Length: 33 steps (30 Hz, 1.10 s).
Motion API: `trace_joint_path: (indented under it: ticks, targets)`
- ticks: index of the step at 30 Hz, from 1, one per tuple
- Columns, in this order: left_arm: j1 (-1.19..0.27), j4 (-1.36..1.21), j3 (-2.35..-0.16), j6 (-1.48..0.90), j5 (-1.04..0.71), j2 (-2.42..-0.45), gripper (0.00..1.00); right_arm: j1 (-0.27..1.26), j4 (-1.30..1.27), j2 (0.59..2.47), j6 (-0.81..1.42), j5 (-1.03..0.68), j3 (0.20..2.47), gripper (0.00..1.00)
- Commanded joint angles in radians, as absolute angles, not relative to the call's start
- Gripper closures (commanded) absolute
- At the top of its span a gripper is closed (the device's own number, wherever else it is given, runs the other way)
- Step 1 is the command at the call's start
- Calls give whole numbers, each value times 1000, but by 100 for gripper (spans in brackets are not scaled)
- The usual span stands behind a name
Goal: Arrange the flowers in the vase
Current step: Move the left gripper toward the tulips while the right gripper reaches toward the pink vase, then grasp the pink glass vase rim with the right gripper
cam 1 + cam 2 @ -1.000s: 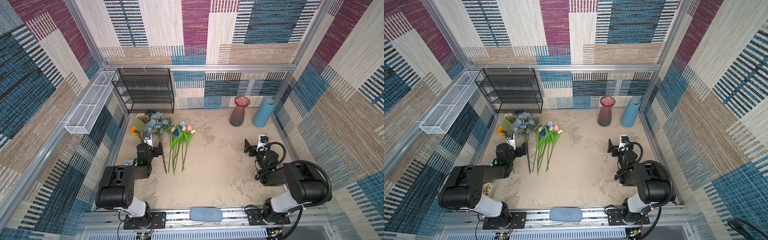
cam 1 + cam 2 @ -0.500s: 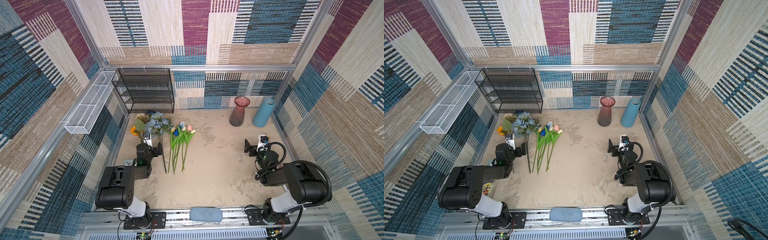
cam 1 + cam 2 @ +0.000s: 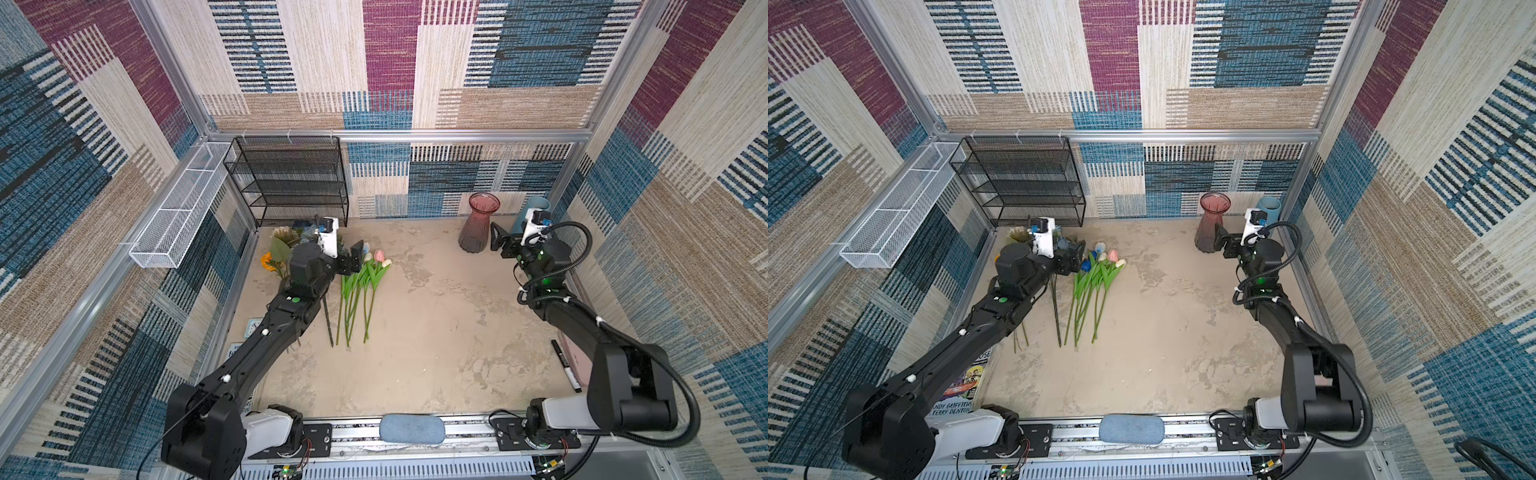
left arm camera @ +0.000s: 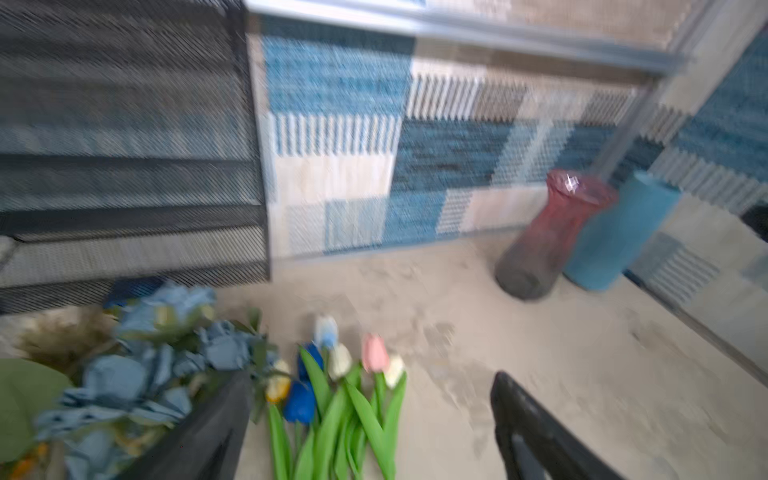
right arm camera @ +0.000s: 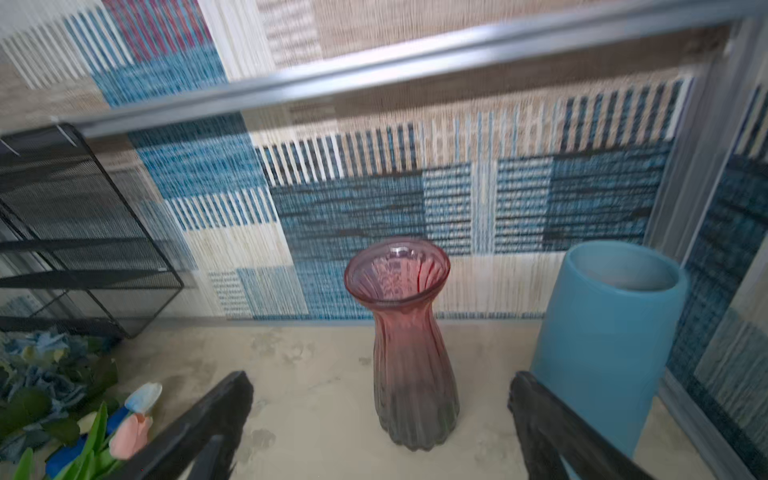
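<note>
Only top view catches black marker (image 3: 566, 365) (wrist views miss it); left pincer (image 4: 370, 386), right pincer (image 5: 380, 378) spread wide, empty.

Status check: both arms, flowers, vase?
Left pincer open above tulips, nothing held. Right pincer open, facing empty pink glass vase. Blue vase stands close beside it.
</note>
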State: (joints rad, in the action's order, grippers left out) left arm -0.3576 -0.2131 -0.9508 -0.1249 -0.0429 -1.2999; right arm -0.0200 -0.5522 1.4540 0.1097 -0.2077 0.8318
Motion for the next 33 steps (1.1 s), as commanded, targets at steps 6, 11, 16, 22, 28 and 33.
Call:
trace_joint_path:
  ticks: [6,11,16,22,28,33]
  targets:
    - [-431,-173,-1017,-123,-95,-1449,2,-20,-535,1728,49,-249,991,0]
    - [-435,-215,-986,-130,-91,-1468,2,-19,-598,1851,46,-213,1069,0]
    - [-435,-241,-953,-133,-109,-1468,2,-12,-615,1958,36,-203,1161,0]
    - [-436,-252,-940,-127,-124,-1472,1,9,-639,2043,7,-190,1251,0]
    - [-435,-259,-931,-114,-118,-1474,1,32,-666,2109,-12,-130,1344,0]
    - [-436,-271,-905,-115,-102,-1461,1,34,-667,2162,-18,-70,1416,0]
